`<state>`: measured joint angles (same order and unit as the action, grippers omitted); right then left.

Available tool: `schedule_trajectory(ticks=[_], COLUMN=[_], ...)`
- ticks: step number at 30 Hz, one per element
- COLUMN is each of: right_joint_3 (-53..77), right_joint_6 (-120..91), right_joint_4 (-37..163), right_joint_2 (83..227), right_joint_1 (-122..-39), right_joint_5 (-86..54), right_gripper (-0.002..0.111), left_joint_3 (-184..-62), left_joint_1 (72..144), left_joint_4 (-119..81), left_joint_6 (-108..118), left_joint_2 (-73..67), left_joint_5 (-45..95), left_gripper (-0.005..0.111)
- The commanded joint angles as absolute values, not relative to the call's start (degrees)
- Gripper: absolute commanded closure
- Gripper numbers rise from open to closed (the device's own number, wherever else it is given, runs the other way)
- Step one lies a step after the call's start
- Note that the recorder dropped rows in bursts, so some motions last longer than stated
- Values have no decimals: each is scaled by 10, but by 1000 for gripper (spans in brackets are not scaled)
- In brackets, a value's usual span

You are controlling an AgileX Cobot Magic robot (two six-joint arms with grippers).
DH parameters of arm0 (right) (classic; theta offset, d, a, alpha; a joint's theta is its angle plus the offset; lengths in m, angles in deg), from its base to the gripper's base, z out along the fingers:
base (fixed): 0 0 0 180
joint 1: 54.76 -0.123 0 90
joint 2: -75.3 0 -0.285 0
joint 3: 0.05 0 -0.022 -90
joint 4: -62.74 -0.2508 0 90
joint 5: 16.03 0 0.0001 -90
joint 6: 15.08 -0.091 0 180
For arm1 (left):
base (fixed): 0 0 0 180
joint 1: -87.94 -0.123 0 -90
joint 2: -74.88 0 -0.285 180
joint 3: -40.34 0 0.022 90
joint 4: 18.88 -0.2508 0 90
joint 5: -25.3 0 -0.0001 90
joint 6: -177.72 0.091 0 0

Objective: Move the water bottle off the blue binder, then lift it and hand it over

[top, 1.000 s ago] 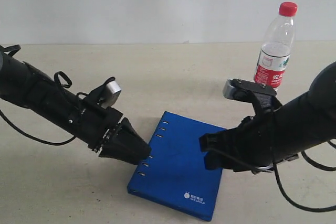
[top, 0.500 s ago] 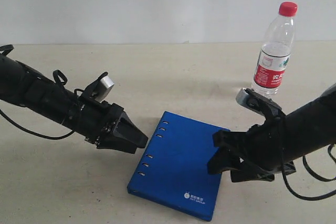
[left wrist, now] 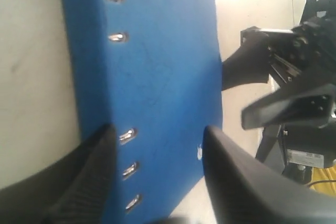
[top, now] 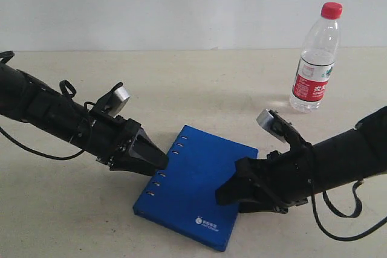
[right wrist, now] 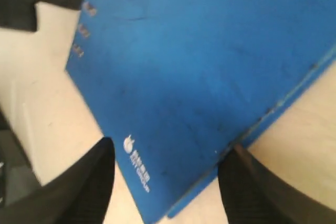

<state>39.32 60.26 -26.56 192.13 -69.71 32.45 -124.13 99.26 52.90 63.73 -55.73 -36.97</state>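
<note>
A small clear plastic water bottle (top: 315, 58) with a red cap stands upright on the beige table (top: 199, 89), well apart from the deep-blue rectangular binder (top: 193, 191), which lies on the table between the two arms. The left gripper (top: 158, 162) is at the binder's holed edge with its jaws spread. The right gripper (top: 227, 194) is at the opposite edge, its jaws likewise parted, gripping nothing.

A pale beige desk (top: 199, 83) fills the lower two thirds of the exterior view, matte and faintly scuffed. A plain white wall (top: 151, 4) runs behind it across the top of the frame. At the lower right edge of the left wrist view sit a white printed label (left wrist: 300, 157) and a yellow object (left wrist: 324, 174), both too blurred to identify.
</note>
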Motion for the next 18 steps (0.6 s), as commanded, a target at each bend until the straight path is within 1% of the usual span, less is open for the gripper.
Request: schedule_trajectory(ticks=[1,3,7,10,15,18], right_joint_3=[393,393,393,393,393,393], right_joint_6=[701,720,720,720,680,682], right_joint_4=[-320,-334,-346,-346,-359,-369], right_joint_2=[1923,1923,1923,1923,1924,1924], right_joint_1=[-697,-697,-697,-697,-699,-703], right_joint_5=[492,530,529,485,370,341], right_gripper=[56,56,56,56,56,56], left_joint_3=[-1238,-1238,-1238,-1238,-1238,-1238], left_joint_1=[995,995,995,995,995,995], left_joint_4=[537,537,537,537,537,537], left_joint_6=[642,642,642,642,642,648], left_joint_2=[-553,-553,-553,-553,-553,-553], left_joint_5=[-379,-379,-379,-379,-379,-375], left_gripper=[59,59,59,59,59,59])
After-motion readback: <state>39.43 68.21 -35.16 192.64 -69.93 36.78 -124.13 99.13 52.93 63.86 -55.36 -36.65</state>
